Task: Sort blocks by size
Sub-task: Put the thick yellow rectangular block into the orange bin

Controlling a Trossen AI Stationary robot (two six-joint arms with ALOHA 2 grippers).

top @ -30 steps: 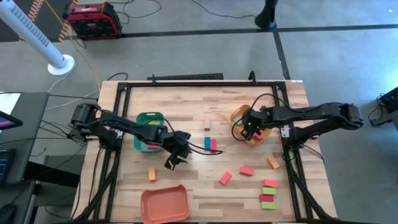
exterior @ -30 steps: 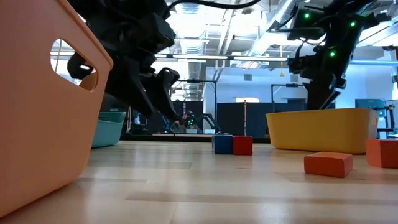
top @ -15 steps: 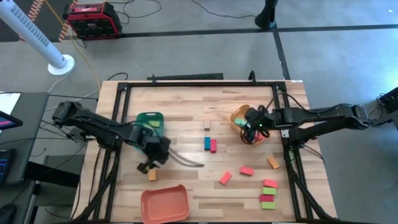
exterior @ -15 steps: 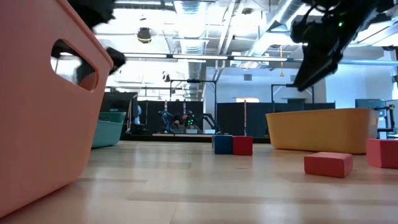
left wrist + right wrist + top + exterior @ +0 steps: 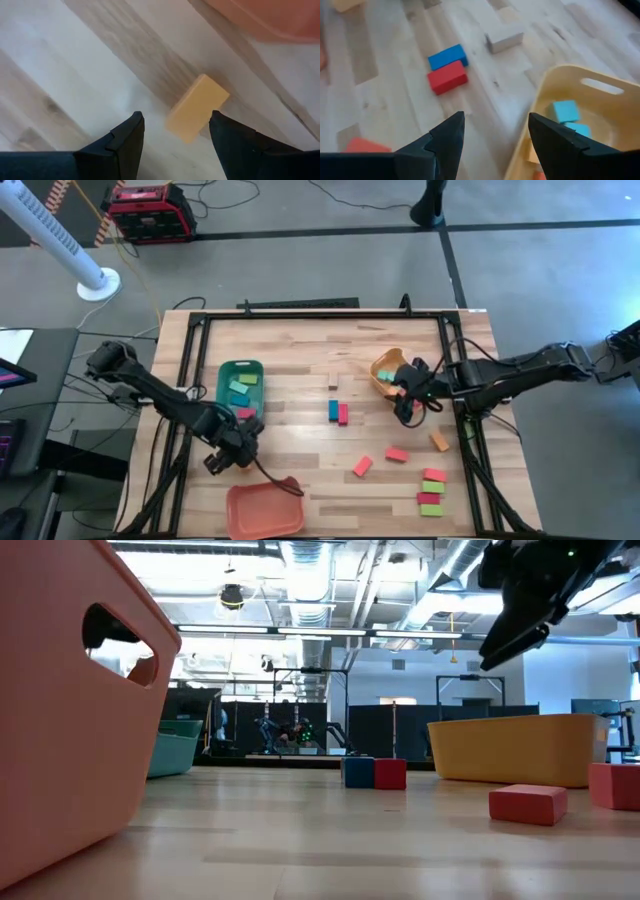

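Wooden table (image 5: 300, 340) is showing the sort partway done: green tray (image 5: 226, 370) is holding several blocks, yellow tray (image 5: 600, 85) a few teal ones, salmon tray (image 5: 262, 510) looking empty. Left gripper (image 5: 175, 131) is hovering with fingers spread over an orange block (image 5: 197, 107) beside the salmon tray, not touching yet. Right gripper (image 5: 495, 131), also spread and empty, is sitting by the yellow tray. Blue block (image 5: 332, 410), red block (image 5: 343, 413) and others near the right edge are remaining loose

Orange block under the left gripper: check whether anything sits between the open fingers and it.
Nothing visible does. The left gripper is open directly over the orange block, which lies alone on the bare table; the salmon-red tray lies beside it.
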